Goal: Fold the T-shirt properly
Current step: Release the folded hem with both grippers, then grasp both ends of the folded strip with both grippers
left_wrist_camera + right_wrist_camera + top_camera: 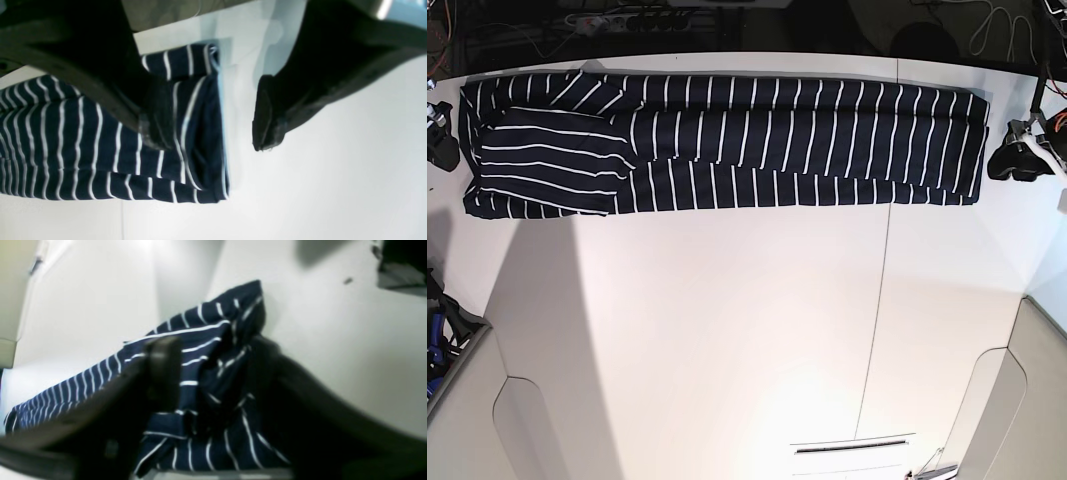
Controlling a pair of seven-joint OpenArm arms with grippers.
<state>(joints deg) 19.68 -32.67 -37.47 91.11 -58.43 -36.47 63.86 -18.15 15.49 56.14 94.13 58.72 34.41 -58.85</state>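
One long band of striped T-shirt (727, 135) spans the upper frame of the base view on the white table (727, 340). Left gripper (213, 123), jaws apart, straddles its upper-right end; right gripper (213, 373), jaws apart above its upper-left end. Likely best: pinch both ends level, then fold them together evenly.

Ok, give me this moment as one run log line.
T-shirt: long folded strip on table | left gripper: jaws open at one end, empty | right gripper: jaws open above other end, empty
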